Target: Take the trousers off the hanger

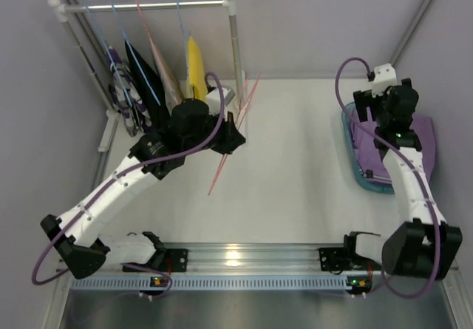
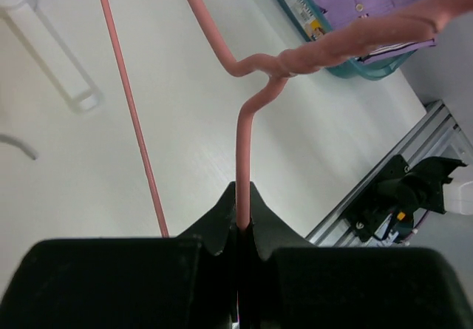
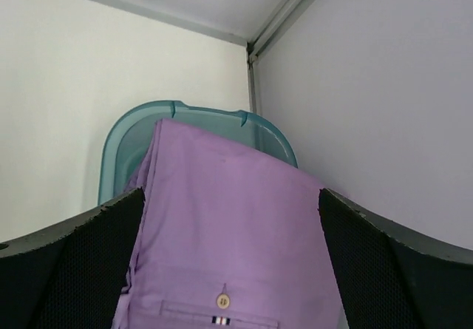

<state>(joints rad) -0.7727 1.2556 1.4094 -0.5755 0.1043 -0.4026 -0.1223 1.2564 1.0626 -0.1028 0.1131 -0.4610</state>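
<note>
Rack [image 1: 148,5] at far left corner of table [image 1: 295,188]. Four hanging trousers [image 1: 196,70] side by side under its rail. Empty hanger [image 2: 244,159] just right of rack post, one shoulder wire pinched in left gripper [image 2: 242,229]. Tub [image 3: 199,109] at right table edge, well apart from rack. Folded trousers [image 3: 229,218] lie in tub, overhanging its right side. Right gripper [image 3: 230,211] above tub, fingers spread either side of folded trousers.

The left arm [image 1: 111,188] and right arm [image 1: 414,187] share white link shells and bulky black joint housings. A purple cable [image 1: 338,81] loops along each. The left gripper [image 2: 242,222] has smooth black fingers, and the right gripper [image 3: 230,196] has black, finely meshed pads.
</note>
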